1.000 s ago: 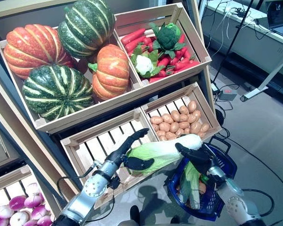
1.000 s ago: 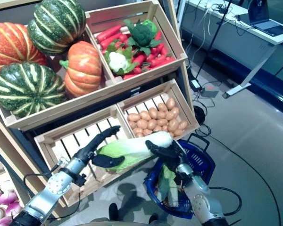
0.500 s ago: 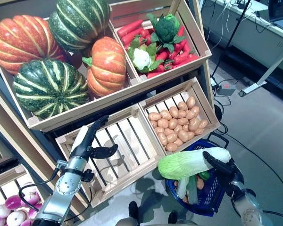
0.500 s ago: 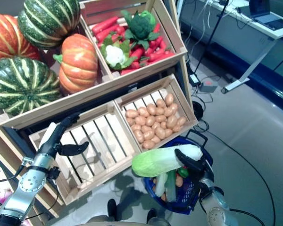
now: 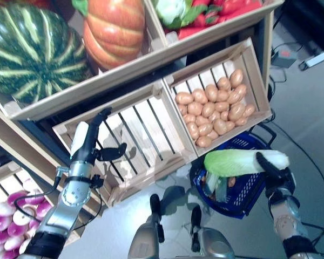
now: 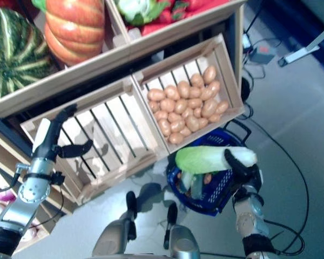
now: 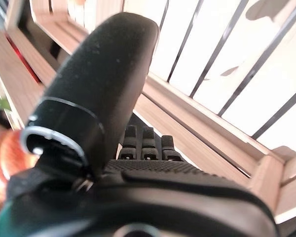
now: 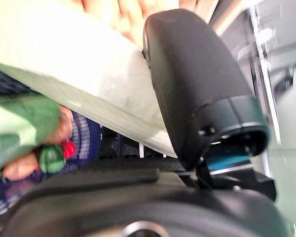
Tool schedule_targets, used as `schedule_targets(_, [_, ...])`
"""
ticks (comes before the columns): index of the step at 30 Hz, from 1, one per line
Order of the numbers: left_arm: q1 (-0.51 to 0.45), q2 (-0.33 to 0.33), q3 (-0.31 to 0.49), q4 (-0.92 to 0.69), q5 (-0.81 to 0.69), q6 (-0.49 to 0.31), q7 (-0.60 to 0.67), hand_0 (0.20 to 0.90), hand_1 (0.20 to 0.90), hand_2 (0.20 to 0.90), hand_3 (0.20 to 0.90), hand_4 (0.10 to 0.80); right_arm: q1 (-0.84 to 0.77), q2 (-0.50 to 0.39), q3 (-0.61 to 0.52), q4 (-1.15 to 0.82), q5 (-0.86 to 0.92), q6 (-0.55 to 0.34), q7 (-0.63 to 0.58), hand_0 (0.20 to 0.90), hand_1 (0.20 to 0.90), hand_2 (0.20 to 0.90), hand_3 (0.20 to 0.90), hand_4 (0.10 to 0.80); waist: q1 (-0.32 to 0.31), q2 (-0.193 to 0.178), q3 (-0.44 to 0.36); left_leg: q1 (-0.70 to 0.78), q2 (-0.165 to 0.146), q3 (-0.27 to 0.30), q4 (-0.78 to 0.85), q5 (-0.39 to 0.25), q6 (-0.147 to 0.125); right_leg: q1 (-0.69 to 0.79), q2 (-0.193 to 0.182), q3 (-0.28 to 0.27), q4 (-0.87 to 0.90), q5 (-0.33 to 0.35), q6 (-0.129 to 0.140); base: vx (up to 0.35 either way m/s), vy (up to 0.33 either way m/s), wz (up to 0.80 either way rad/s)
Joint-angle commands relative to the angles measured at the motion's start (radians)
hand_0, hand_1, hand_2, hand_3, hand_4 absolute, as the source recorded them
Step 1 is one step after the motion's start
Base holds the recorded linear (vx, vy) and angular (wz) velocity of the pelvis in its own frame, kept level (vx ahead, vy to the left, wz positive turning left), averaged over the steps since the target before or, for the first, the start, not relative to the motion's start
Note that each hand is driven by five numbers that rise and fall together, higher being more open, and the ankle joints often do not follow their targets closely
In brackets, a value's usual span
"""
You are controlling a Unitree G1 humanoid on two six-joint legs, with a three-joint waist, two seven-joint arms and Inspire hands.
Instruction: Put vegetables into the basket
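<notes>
My right hand [image 5: 272, 167] is shut on a long pale green cabbage [image 5: 235, 161] with a white stem and holds it level over the blue basket [image 5: 248, 195] on the floor. The cabbage also shows in the right wrist view [image 8: 74, 84], under the thumb. The basket holds green leafy vegetables [image 5: 211, 183] and small orange and red ones [image 8: 64, 128]. My left hand [image 5: 86, 141] is open and empty, fingers straight, over the empty slatted crate [image 5: 135, 140] of the stand.
A wooden stand carries crates: one with small brown potatoes [image 5: 216, 108] just behind the basket, and big pumpkins [image 5: 38, 54] above. Grey floor [image 5: 313, 135] lies to the right of the basket, with cables on it.
The camera has tilted down. My right hand has carried the cabbage a little further right over the basket. My left hand stays open over the empty crate.
</notes>
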Motion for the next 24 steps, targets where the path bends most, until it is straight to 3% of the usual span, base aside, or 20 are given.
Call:
schedule_targets(1, [-0.09,0.031,0.03,-0.048,0.006,-0.116,0.165,0.9,0.9,0.9,0.9,0.8,-0.071,-0.13,-0.094,-0.041,-0.006,-0.215,-0.199,0.3,0.3,0.3,0.3,0.4,0.018,0.011,0.013,-0.086,0.0,-0.02,0.209,-0.151,-0.049,-0.172,0.008,-0.008,0.211,0.003,-0.044,-0.152,-0.066,0.17])
schedule_targets(7, [-0.165,0.033,-0.014,-0.075,0.012,-0.093,0.236,0.9,0.9,0.9,0.9,0.8,-0.175,-0.207,-0.126,0.006,-0.124,-0.221,-0.46,0.3,0.3,0.3,0.3,0.4,0.033,0.021,0.071,-0.309,0.0,-0.059,0.445,-0.216,-0.039,-0.359,-0.043,-0.041,0.441,-0.054,-0.066,-0.101,-0.045,0.09])
schedule_targets(15, [-0.188,0.026,-0.038,-0.074,0.005,-0.088,0.283,0.9,0.9,0.9,0.9,0.8,-0.244,-0.294,-0.137,0.042,-0.17,-0.113,-0.512,0.3,0.3,0.3,0.3,0.4,0.048,0.029,0.071,-0.547,-0.004,-0.071,0.623,-0.278,-0.012,-0.617,-0.099,-0.045,0.661,-0.111,-0.068,-0.031,-0.021,0.11])
schedule_targets(21, [-0.19,0.027,-0.018,-0.082,0.018,-0.08,0.326,0.9,0.9,0.9,0.9,0.8,-0.257,-0.306,-0.1,0.064,-0.261,-0.011,-0.509,0.3,0.3,0.3,0.3,0.4,0.058,0.028,0.071,-0.666,-0.005,-0.072,0.739,-0.325,0.015,-0.752,-0.118,-0.036,0.778,-0.131,-0.074,0.018,-0.07,0.06])
schedule_targets(24, [-0.177,0.032,-0.011,-0.082,0.065,-0.1,0.355,0.9,0.9,0.9,0.9,0.8,-0.246,-0.296,-0.087,0.084,-0.248,0.012,-0.446,0.3,0.3,0.3,0.3,0.4,0.061,0.034,0.071,-0.69,-0.008,-0.083,0.796,-0.365,0.01,-0.779,-0.124,-0.026,0.833,-0.158,-0.065,0.07,-0.064,0.03])
